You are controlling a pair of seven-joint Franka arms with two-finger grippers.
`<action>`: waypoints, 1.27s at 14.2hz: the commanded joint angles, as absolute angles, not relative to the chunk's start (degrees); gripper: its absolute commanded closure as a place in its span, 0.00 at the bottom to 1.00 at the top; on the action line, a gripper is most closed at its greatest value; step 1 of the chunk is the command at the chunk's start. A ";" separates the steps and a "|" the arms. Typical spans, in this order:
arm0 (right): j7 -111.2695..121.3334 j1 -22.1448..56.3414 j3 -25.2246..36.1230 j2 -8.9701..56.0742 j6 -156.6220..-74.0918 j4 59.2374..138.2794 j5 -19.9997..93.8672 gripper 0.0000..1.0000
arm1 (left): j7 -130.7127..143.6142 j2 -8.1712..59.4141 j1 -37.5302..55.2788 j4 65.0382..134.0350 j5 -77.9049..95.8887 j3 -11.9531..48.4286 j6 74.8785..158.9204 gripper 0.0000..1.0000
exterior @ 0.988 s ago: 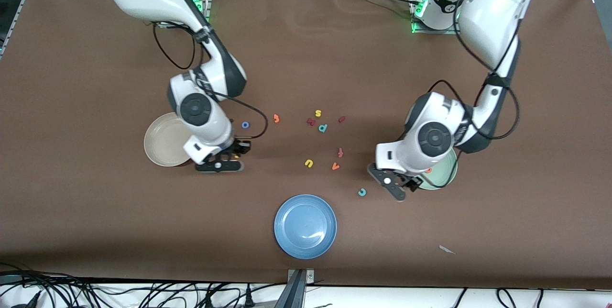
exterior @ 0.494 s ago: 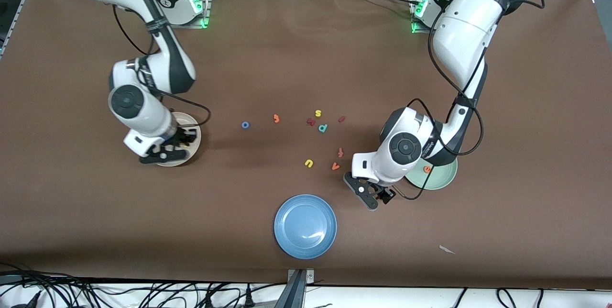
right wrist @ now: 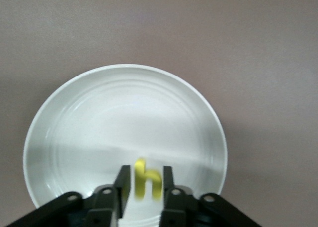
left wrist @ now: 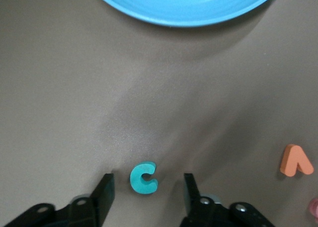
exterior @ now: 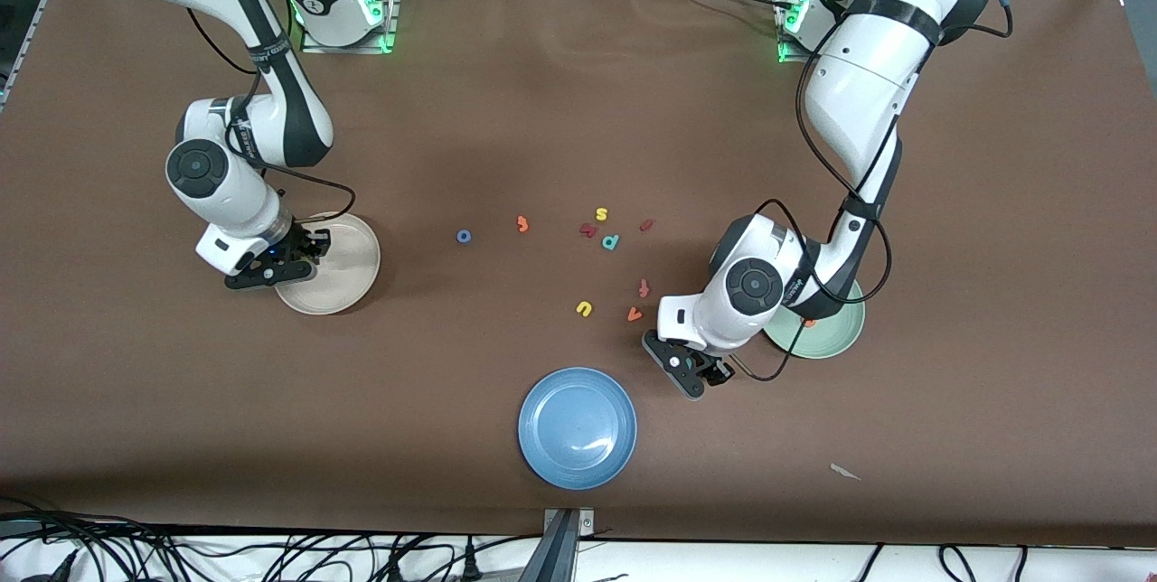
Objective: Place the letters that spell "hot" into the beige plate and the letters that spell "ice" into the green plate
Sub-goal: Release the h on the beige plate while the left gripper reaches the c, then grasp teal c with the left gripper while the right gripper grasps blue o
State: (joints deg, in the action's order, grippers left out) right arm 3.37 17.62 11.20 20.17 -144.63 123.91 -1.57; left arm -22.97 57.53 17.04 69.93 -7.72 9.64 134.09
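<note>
My right gripper (exterior: 312,249) hangs over the beige plate (exterior: 348,284), jaws narrowly open. The yellow "h" (right wrist: 147,183) shows blurred between its fingers above the plate (right wrist: 99,113), clear of both pads. My left gripper (exterior: 700,374) is down at the table beside the green plate (exterior: 836,338), open, with the teal "c" (left wrist: 144,178) lying between its fingers (left wrist: 106,185) and touching neither. The orange "e" (exterior: 809,323) lies in the green plate. On the table lie the blue "o" (exterior: 464,236), orange "t" (exterior: 522,223) and maroon "i" (exterior: 645,225).
A blue plate (exterior: 577,427) sits nearest the front camera. Spare letters lie mid-table: a yellow "s" (exterior: 601,214), a teal "p" (exterior: 610,242), a yellow "u" (exterior: 584,309), an orange "v" (exterior: 634,314), a red "f"-like letter (exterior: 644,287) and a maroon piece (exterior: 587,229).
The right arm carried the "h" from beside the beige plate to over it, and its jaws have parted. The left gripper went from the green plate to the "c", its fingers narrowing.
</note>
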 commanded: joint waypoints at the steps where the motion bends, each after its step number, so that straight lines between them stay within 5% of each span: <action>1: 4.57 17.93 9.77 19.16 -145.20 124.19 3.76 0.00 | -24.52 58.97 17.23 68.11 -6.86 9.14 134.30 0.61; 3: 3.00 18.02 7.39 18.98 -145.11 123.40 6.40 0.00 | -24.17 58.97 17.14 68.29 -6.86 9.05 134.30 0.90; 5: -4.18 18.28 4.50 19.07 -145.11 122.87 7.73 0.00 | -23.91 58.28 17.14 68.20 -6.68 9.14 134.12 0.99; 13: -32.23 24.86 -1.49 22.84 -150.72 122.52 7.38 0.00 | -24.70 52.22 11.70 69.78 -6.59 9.58 118.15 0.99; 18: -38.93 29.44 -1.32 27.94 -154.78 122.26 7.21 0.00 | -24.87 42.04 7.56 81.70 -6.59 9.67 111.62 1.00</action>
State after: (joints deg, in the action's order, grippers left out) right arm -36.86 28.04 -1.72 26.04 -153.36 122.70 6.57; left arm -23.53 49.56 9.41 71.70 -7.72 9.45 111.80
